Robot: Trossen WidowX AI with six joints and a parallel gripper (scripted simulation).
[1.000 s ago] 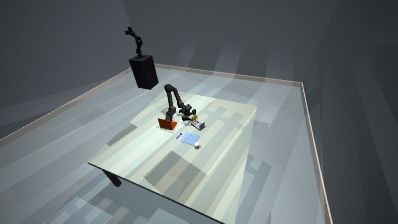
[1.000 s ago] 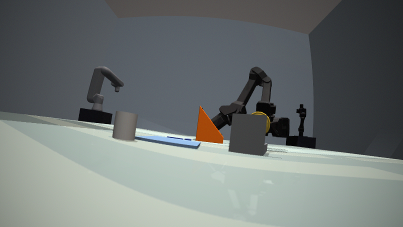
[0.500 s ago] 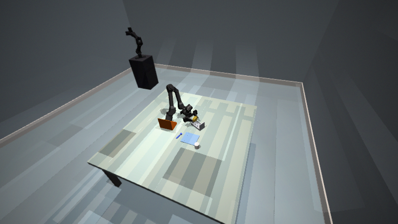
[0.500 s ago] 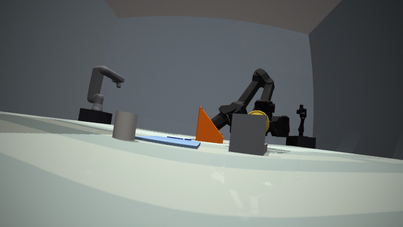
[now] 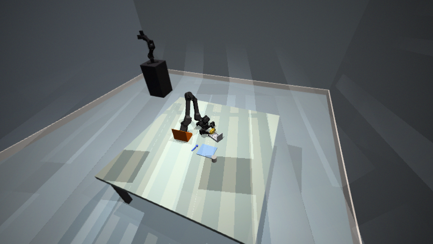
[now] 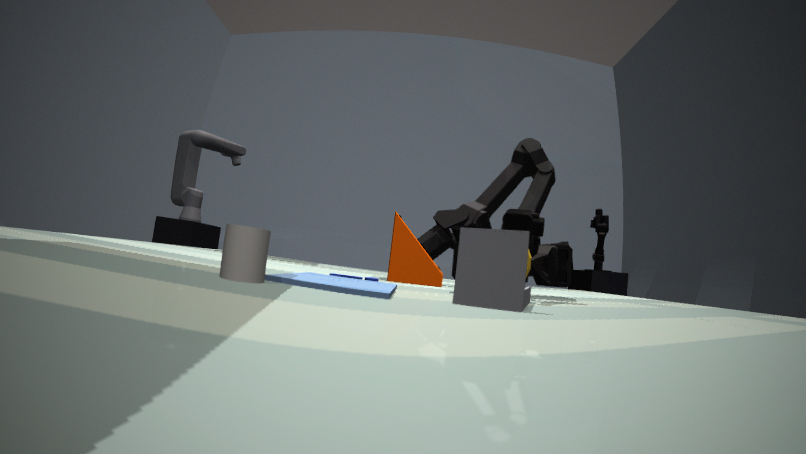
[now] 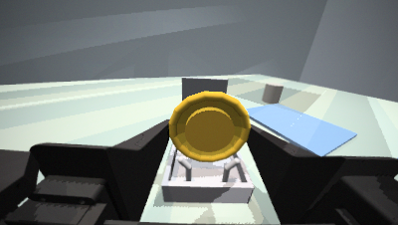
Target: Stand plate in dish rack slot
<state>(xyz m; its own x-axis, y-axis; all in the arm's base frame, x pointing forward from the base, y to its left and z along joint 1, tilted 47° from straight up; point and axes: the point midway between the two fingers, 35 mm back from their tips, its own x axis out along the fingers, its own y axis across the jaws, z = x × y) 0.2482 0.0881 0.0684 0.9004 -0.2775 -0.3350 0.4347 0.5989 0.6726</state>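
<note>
The yellow round plate [image 5: 212,131] [image 6: 529,265] [image 7: 209,124] stands nearly upright, its face toward the wrist camera. My gripper [image 5: 211,129] [image 7: 208,125] is shut on the plate, with one finger at each side of its rim. The pale dish rack [image 5: 215,138] [image 6: 490,267] [image 7: 208,194] has a tall grey end panel at its far side. In the wrist view the plate is over the rack's middle, in front of that panel, with bent rails showing below it. The panel hides most of the plate in the exterior view. I cannot tell whether the plate's lower edge is between the rails.
A flat blue board [image 5: 207,150] [image 6: 338,283] [image 7: 303,126] lies beside the rack, with a grey cylinder [image 5: 214,158] [image 6: 245,252] [image 7: 273,94] at its far edge. An orange angled block [image 5: 181,135] [image 6: 410,256] stands near the arm's base. A small blue utensil [image 5: 194,148] lies between block and board.
</note>
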